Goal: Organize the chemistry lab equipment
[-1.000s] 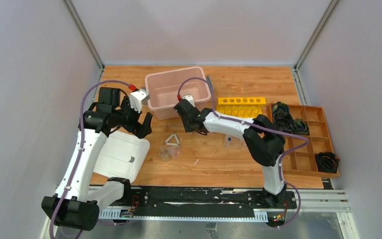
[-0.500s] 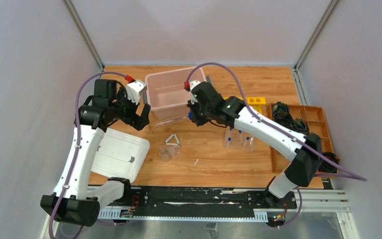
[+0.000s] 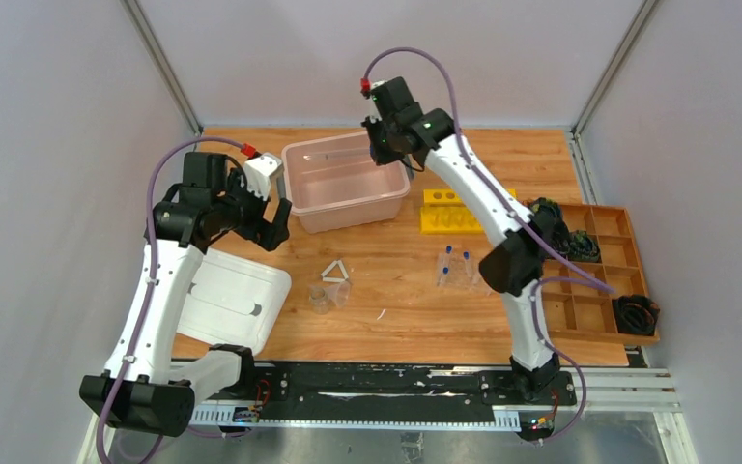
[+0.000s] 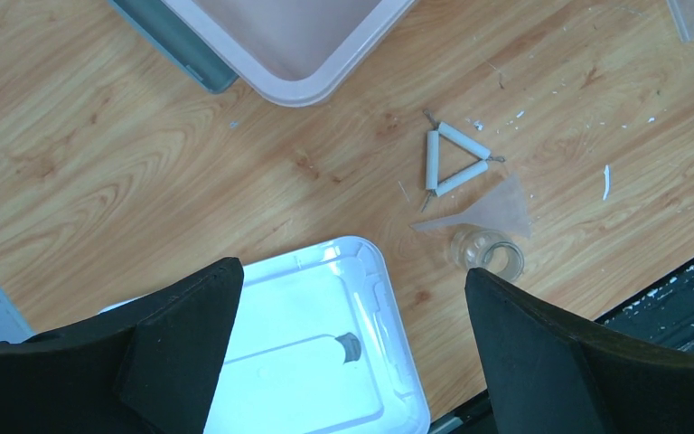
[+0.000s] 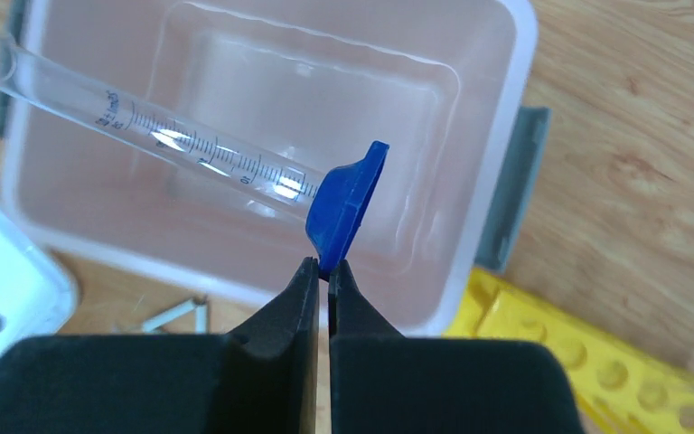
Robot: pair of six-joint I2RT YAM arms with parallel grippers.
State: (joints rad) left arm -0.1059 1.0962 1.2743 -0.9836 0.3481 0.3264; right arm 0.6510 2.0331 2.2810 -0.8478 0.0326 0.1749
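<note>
the right gripper (image 5: pixel 328 271) is pinched fully closed on the edge of the blue foot of a clear cylinder (image 5: pixel 190 149). it holds the cylinder in the air over the pink bin (image 3: pixel 348 215), nearly level, open mouth pointing left. the left gripper (image 4: pixel 352 276) hangs with its jaws spread wide and nothing between them, just left of the bin and above a corner of the white lid (image 4: pixel 307 344). on the table (image 3: pixel 406 309) in front of the bin lies the white triangle (image 4: pixel 432 161), with a clear cone (image 4: pixel 497 206) and a clear cup (image 4: pixel 488 253) just beside it. further right, blue-capped tubes (image 3: pixel 456 259) stand in a clear rack (image 3: pixel 464 280), near a yellow rack (image 3: pixel 454 217) at the bin's right side. a wooden tray (image 3: pixel 585 314) holding black coils (image 3: pixel 635 312) sits at the table's right edge.
</note>
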